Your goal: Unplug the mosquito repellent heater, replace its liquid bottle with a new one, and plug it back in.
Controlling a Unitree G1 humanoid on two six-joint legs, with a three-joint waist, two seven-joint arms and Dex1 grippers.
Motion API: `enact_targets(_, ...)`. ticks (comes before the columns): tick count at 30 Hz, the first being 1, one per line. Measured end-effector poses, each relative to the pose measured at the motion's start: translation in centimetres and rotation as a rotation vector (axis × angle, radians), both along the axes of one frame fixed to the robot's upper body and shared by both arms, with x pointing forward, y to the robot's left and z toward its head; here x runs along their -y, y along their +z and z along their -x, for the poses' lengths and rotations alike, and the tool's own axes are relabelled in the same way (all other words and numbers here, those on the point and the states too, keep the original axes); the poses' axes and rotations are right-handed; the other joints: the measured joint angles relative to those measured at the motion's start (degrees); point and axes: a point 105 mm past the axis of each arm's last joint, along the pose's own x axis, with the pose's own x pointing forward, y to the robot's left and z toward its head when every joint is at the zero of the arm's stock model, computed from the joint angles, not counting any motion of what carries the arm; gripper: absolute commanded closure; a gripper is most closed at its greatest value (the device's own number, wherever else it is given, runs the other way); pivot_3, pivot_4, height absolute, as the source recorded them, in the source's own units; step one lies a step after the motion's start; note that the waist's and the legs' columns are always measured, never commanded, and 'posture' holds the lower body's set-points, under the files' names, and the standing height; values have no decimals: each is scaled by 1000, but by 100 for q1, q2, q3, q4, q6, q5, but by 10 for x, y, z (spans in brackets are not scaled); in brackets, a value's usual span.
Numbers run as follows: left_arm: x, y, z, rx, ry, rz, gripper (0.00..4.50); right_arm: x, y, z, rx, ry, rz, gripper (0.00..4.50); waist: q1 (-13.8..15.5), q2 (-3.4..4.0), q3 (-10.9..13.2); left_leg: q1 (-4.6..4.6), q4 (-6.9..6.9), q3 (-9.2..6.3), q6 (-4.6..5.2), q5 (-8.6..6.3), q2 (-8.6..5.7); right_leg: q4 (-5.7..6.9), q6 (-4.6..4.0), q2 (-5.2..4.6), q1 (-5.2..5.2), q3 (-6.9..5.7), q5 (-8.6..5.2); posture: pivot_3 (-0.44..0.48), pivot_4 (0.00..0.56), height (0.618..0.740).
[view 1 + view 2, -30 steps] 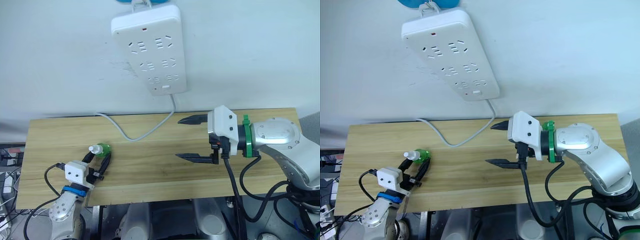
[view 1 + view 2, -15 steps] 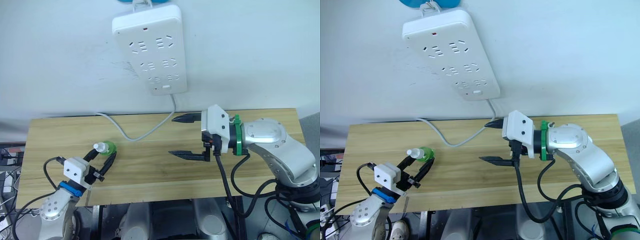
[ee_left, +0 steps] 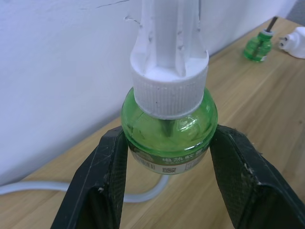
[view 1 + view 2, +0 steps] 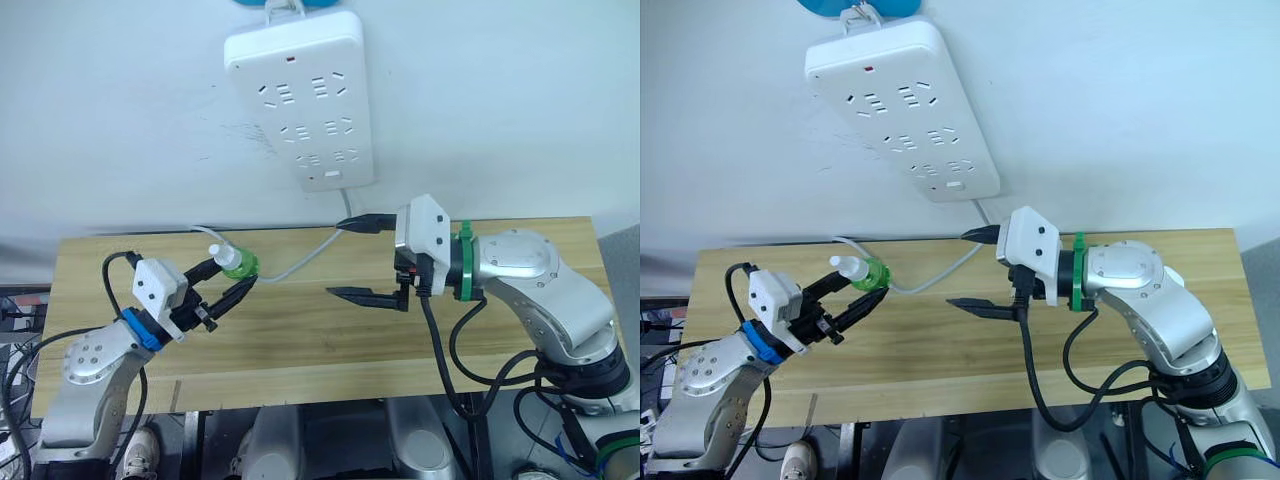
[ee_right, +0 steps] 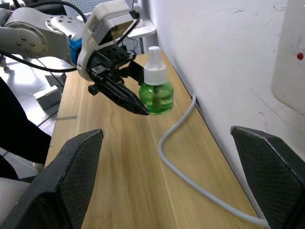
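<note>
The left gripper [image 4: 229, 281] clamps a round, glossy green bottle [image 3: 167, 139] (ribbed white cap) above the wooden table [image 4: 300, 350]. The right gripper [image 4: 357, 258] gapes wide, empty. The white heater [image 3: 294, 42] lies on the table beside another green bottle [image 3: 258, 46].

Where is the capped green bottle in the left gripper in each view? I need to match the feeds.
Left eye view: green bottle at the table's back edge, left of centre.
Right eye view: same place.
Left wrist view: centre, between the black fingers.
Right wrist view: upper middle.
Shared landmark: the grey cable beside it.
</note>
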Motion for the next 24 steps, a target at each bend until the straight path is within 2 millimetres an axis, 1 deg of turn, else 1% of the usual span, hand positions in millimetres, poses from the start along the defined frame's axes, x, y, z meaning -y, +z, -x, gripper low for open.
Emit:
enact_targets(5, 11, 18, -6, 15, -84, -36, 2254, -2, 5, 0, -26, 4, -33, 0, 4, -7, -37, -2, 2, -4, -6, 3, 0, 3, 0, 0, 0, -6, 0, -198, 368, 740)
enact_targets(9, 26, 30, -9, 33, -186, -78, 2254, -3, 9, -1, -20, -2, -41, 0, -1, -19, -104, -5, 3, -2, -7, 4, -2, 3, 0, -1, -4, -12, 1, -210, 345, 740)
enact_targets(15, 42, 41, -7, 48, -324, -153, 2254, -2, 12, 0, -41, 0, -60, 0, -22, -20, -214, -7, 4, -1, -9, 5, -2, 7, 0, -1, -7, -15, 1, -225, 323, 740)
enact_targets(18, 48, 46, -6, 63, -375, -185, 2254, -3, 14, 0, -32, 1, -61, 0, -31, -22, -261, -6, 8, 1, -8, 5, -2, 11, 0, -1, -7, -14, 1, -228, 323, 740)
enact_targets(22, 55, 51, -6, 78, -427, -212, 2254, -5, 21, -1, -14, -1, -72, 0, -33, -23, -275, -6, 17, 1, -12, 8, -2, 35, 0, 0, -10, -14, 1, -231, 352, 740)
enact_targets(23, 57, 50, -6, 77, -435, -221, 2254, -5, 22, -1, -9, 1, -74, 0, -34, -23, -276, -6, 18, 3, -13, 8, -2, 44, 0, 0, -15, -14, 1, -231, 352, 740)
enact_targets(24, 58, 50, -6, 75, -439, -229, 2254, -6, 24, -1, -6, 2, -75, 0, -35, -23, -276, -6, 19, 6, -14, 9, -2, 52, 0, 0, -19, -15, 1, -235, 370, 740)
